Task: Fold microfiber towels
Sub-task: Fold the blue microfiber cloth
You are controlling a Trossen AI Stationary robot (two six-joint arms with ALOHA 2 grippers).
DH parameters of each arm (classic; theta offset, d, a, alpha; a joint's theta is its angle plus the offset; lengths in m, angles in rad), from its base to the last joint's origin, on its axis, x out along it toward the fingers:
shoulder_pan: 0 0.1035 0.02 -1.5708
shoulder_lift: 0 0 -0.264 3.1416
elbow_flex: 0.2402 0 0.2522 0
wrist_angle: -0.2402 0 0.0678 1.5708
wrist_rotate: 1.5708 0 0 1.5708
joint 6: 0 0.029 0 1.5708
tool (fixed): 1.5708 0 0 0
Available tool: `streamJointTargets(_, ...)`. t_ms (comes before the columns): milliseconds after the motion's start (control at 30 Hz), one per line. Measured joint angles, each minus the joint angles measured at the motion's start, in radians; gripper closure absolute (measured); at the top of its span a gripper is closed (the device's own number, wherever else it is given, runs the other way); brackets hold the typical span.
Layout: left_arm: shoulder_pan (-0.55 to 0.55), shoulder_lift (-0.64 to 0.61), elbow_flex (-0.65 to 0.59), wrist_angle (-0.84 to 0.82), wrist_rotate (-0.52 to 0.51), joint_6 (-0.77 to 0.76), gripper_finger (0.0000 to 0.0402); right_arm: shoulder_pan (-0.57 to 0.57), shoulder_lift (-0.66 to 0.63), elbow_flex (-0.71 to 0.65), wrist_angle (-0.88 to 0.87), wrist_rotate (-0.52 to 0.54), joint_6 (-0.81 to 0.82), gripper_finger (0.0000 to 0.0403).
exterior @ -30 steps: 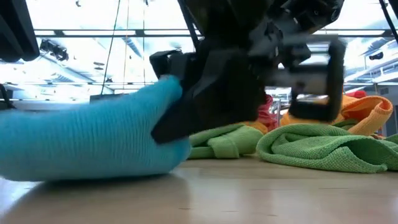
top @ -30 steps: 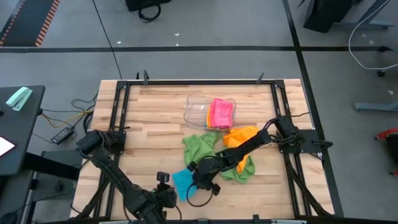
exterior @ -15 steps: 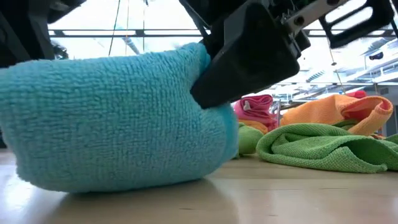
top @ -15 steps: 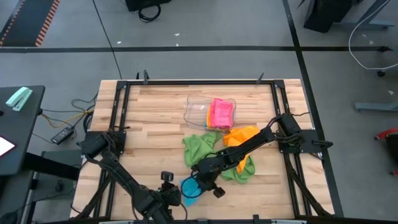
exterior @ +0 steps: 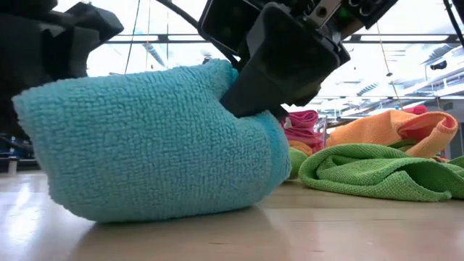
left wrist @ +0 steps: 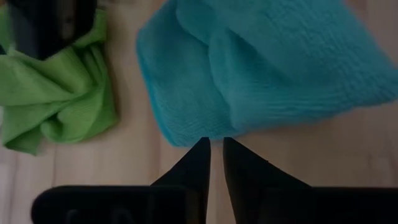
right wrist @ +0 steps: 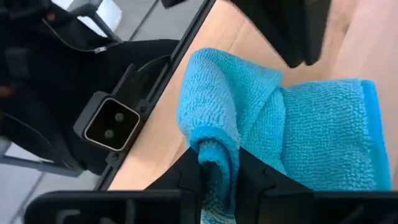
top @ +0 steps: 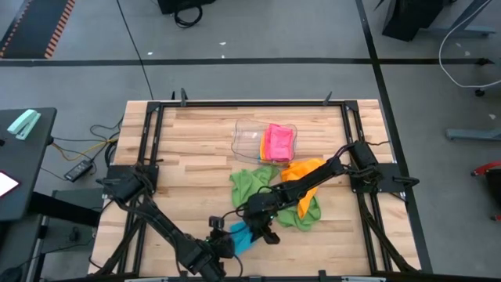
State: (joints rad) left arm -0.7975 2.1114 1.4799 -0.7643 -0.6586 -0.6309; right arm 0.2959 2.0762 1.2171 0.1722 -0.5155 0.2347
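A blue microfiber towel (top: 241, 233) lies bunched into a hump (exterior: 152, 145) near the table's front edge, its underside on the wood. My left gripper (top: 225, 241) stands at its near left side, fingers close together (left wrist: 216, 144) at the towel's edge. My right gripper (top: 258, 227) is shut on the towel from the far right and shows dark above the hump in the low view (exterior: 283, 65). Further towels lie behind it: two green ones (top: 252, 184) (top: 301, 215) and an orange one (top: 304, 171). My left gripper meets the blue towel's near edge (left wrist: 208, 134) with only the free ends of its fingers, slanting down from the near left. The towel spreads away from the tips and rests on the table. My right gripper pinches a rolled fold of the blue towel (right wrist: 214, 155) between its two fingers, slanting down from the table's far right. The fold runs up between the fingers, several layers thick. The towel's bulk lies on the table below.
A clear plastic tray (top: 246, 137) at the back holds a folded pink towel (top: 279, 142). The green and orange towels crowd the middle right. Bare wood (top: 188, 157) shows across the table's left half. The black frame rail (top: 156, 157) borders the table.
My left gripper has sunk and gone toward the table's right along the near edge. My right gripper has rolled about its own axis, staying in place. The blue towel has slid a little to the right and been drawn up into a taller hump.
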Motion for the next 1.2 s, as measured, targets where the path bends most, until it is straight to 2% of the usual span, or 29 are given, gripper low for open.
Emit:
streamJointTargets(200, -0.001, 0.024, 0.000, 0.036, -0.004, 0.040, 0.0350, 0.001, 0.000, 0.000, 0.000, 0.000, 0.046, 0.0340)
streamJointTargets(467, -0.003, 0.024, 0.000, 0.038, -0.063, 0.106, 0.0355, 0.001, 0.000, 0.000, 0.002, 0.000, 0.176, 0.0340)
streamJointTargets(633, 0.017, 0.024, 0.000, 0.097, -0.065, 0.201, 0.0353, 0.002, -0.002, 0.000, 0.000, 0.015, 0.211, 0.0340)
streamJointTargets(833, 0.045, 0.036, 0.000, 0.143, -0.052, 0.275, 0.0358, 0.005, -0.023, -0.001, -0.024, 0.059, 0.231, 0.0340)
streamJointTargets(1200, 0.030, 0.049, 0.000, 0.138, -0.029, 0.264, 0.0363, 0.016, -0.061, -0.001, -0.133, 0.198, 0.276, 0.0340)
